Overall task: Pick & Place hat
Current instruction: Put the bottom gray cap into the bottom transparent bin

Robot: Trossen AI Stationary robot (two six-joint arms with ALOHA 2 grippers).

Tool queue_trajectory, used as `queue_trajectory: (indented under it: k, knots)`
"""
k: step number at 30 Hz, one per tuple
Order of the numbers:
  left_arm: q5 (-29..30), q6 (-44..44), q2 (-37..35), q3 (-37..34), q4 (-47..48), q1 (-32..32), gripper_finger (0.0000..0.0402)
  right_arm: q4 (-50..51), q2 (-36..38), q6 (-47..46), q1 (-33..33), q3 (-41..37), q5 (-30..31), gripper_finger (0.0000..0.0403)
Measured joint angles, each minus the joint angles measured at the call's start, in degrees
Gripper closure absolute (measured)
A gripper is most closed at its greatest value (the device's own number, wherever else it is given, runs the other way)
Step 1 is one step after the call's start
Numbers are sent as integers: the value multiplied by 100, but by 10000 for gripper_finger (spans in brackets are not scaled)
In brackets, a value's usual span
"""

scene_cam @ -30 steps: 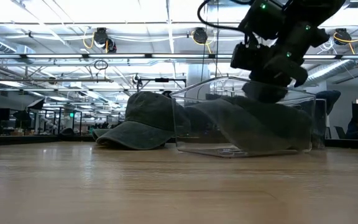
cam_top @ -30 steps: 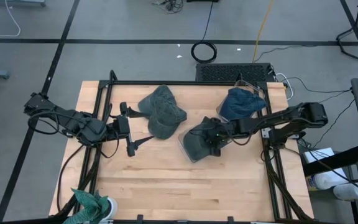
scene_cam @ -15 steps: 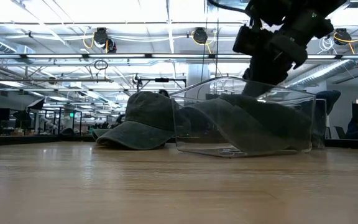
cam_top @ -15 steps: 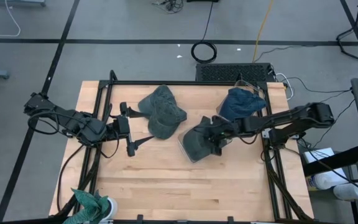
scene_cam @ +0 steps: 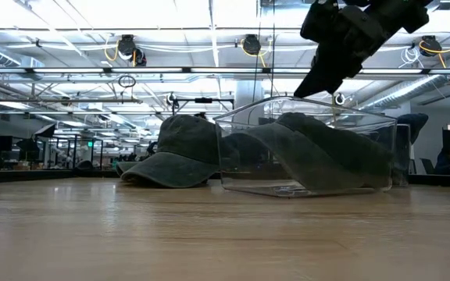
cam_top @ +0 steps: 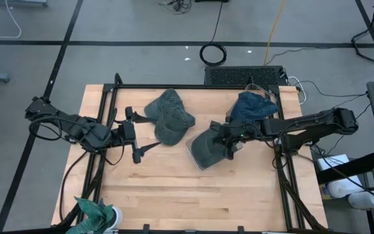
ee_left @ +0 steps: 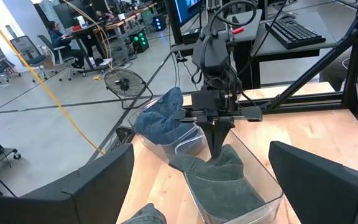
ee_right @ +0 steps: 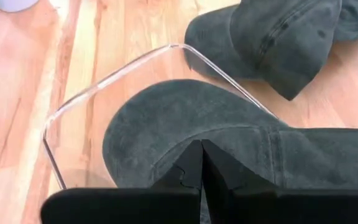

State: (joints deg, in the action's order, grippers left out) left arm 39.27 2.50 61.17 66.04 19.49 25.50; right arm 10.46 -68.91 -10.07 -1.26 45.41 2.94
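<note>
High view: dark green hat (cam_top: 206, 149) crumpled in clear bin (cam_top: 193, 156), right pincer (cam_top: 230, 144) closed above.

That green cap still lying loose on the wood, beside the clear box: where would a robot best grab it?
Probably by the brim. The loose green cap lies flat on the table, its soft crown domed upward, so the thin stiff brim suits two fingers better. The left end effector waits open high up to one side of it and could come in low from that side. The right end effector hangs over the clear box.

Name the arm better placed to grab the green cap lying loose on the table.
Left. The left gripper waits open high up to one side of the loose green cap; the right gripper is shut above the clear bin.
</note>
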Motion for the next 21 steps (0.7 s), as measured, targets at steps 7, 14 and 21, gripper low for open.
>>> queue_trajectory:
  k: [7,14,21]
  knots:
    - [0,0,0,0,0,0,23,-214,133,0,-2,0,-2,403]
    - [0,0,0,0,0,-1,23,-278,217,17,-2,2,-2,403]
    - [0,0,0,0,-2,0,23,-251,217,20,-3,2,-4,403]
